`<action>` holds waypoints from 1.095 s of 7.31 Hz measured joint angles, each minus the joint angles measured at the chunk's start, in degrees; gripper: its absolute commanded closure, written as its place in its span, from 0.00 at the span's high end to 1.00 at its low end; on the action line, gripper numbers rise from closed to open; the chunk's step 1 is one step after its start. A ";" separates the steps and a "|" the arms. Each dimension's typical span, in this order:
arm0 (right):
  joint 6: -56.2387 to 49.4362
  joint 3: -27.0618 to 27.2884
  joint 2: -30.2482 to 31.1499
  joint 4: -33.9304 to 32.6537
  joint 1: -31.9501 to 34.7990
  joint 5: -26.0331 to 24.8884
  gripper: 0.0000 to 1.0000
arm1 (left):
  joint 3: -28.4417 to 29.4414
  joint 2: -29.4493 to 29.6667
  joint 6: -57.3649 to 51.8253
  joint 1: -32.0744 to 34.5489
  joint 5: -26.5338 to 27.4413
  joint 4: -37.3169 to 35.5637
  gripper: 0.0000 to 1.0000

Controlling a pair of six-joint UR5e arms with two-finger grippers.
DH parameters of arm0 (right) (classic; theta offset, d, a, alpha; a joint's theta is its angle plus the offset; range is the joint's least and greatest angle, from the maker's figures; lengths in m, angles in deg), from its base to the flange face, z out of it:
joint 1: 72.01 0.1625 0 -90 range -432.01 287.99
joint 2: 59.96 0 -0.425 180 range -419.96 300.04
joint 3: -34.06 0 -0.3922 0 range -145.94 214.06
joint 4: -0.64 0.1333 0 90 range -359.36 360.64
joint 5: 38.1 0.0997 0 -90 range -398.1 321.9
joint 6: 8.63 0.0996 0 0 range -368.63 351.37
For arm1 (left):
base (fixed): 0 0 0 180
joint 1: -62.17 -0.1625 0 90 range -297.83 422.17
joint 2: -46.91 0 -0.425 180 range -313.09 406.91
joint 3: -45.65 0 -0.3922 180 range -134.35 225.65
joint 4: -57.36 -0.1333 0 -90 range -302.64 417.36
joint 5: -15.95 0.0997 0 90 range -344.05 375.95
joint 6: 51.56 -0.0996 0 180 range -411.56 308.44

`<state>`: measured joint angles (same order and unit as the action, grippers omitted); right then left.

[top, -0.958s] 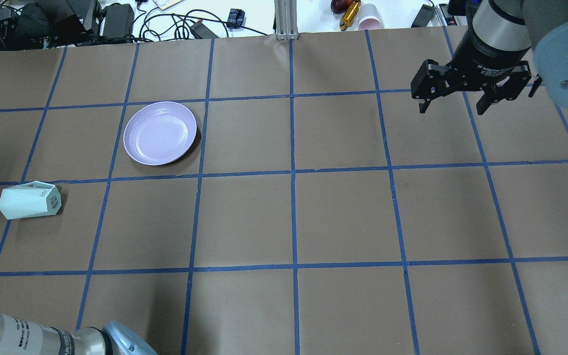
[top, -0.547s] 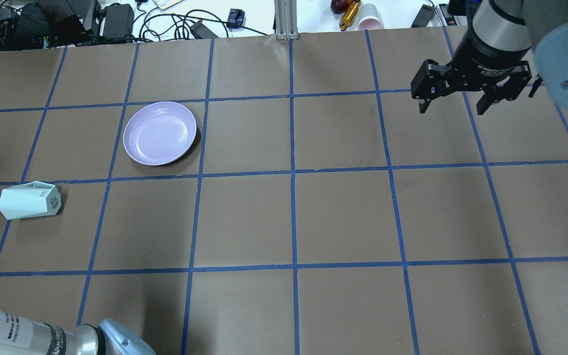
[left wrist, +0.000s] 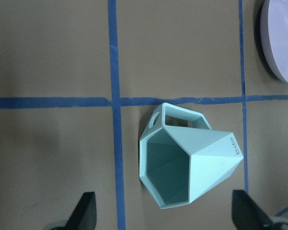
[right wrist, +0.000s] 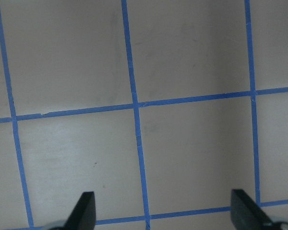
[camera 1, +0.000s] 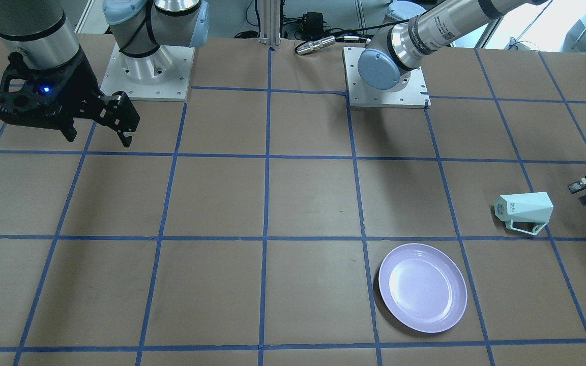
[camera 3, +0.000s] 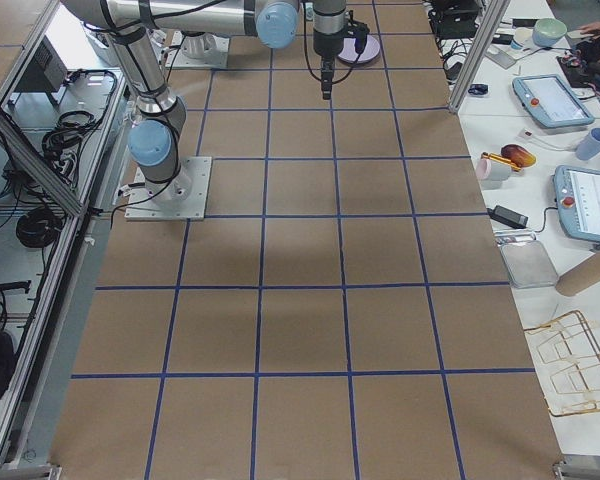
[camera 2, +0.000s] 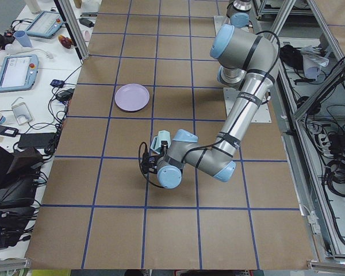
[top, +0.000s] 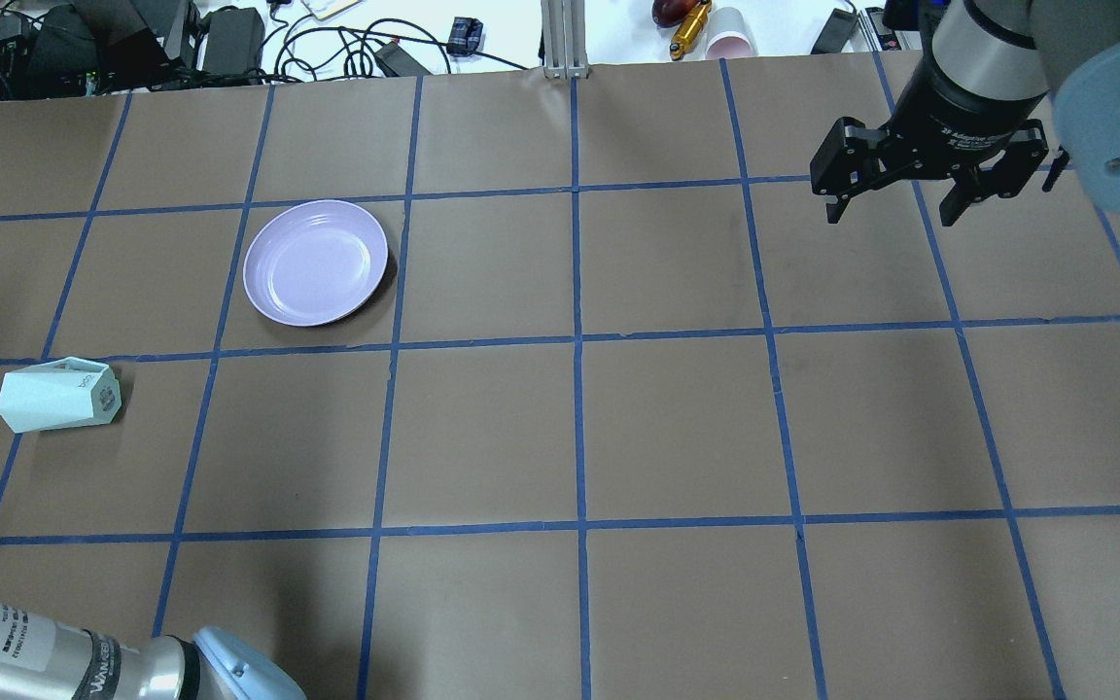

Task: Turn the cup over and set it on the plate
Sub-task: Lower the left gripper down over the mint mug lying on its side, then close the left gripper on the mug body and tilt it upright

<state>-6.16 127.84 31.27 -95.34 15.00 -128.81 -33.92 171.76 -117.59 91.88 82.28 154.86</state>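
Note:
The mint-green faceted cup (top: 59, 394) lies on its side at the table's left, its base with the dark lettering towards the middle (camera 1: 524, 211). In the left wrist view its teal mouth and handle face the camera (left wrist: 187, 163). My left gripper (camera 1: 584, 192) is open and empty, higher than the cup's mouth and a short way off it, its fingertips (left wrist: 86, 213) straddling the cup's width. The lavender plate (top: 315, 262) lies empty beyond the cup, towards the middle (camera 1: 422, 287). My right gripper (top: 895, 209) hangs open and empty over the far right.
Cables, power adapters and a pink cup (top: 730, 39) lie beyond the table's far edge. The two arm bases stand on mount plates (camera 1: 384, 96) at the robot's side. Blue tape lines grid the brown table (top: 579, 437).
My left arm's forearm has shifted a little at the bottom left of the overhead view. The cup, plate and right gripper have stayed put.

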 measured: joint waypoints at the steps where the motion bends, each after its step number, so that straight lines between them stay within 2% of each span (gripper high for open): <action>1: 0.00 0.00 -0.01 0.00 0.00 0.00 1.00 | 0.07 0.91 0.04 0.00 -0.69 0.65 1.00; 4: 0.00 0.00 -0.04 0.00 0.00 0.00 1.00 | 0.12 3.60 -0.37 0.00 -3.06 3.82 1.00; 8: 0.00 0.00 0.00 0.00 0.00 0.00 1.00 | 0.24 5.59 -3.15 0.07 -3.56 8.54 1.00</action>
<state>-6.17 127.84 31.27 -95.34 15.00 -128.80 -33.68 177.35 -120.75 91.95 78.72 163.41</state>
